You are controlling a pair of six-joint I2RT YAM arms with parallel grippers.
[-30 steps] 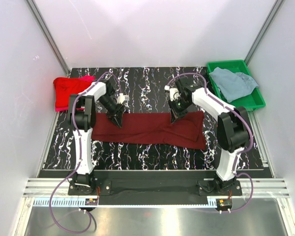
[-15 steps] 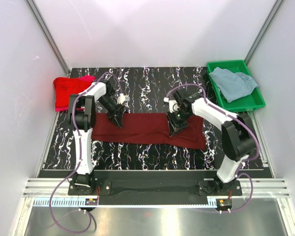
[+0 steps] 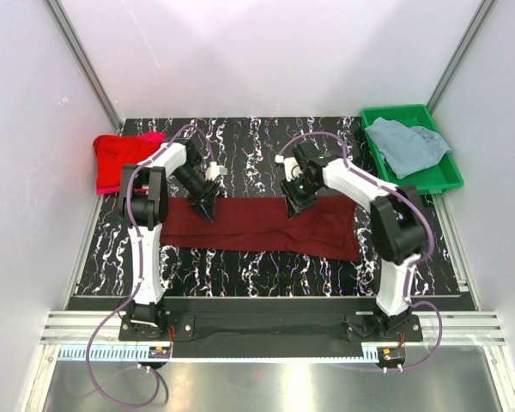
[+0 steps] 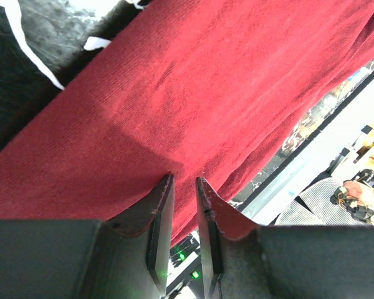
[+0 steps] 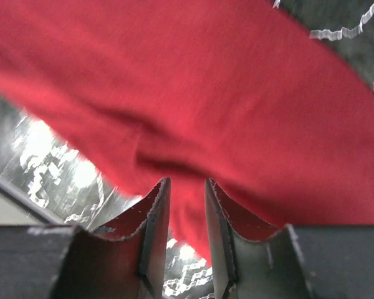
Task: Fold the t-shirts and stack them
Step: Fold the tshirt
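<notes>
L claw (image 3: 209, 215) at maroon tee (image 3: 249, 230), blk marbled table (image 3: 257, 137).

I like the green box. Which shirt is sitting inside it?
The grey-blue t-shirt, crumpled in the green tray at the far right. The maroon t-shirt lies spread across the middle of the table; the red t-shirt sits far left.

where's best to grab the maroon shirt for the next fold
The maroon shirt lies flat as a long left-to-right band, so probably pinch the corners of its right end from above and carry them over to the left end.
</notes>
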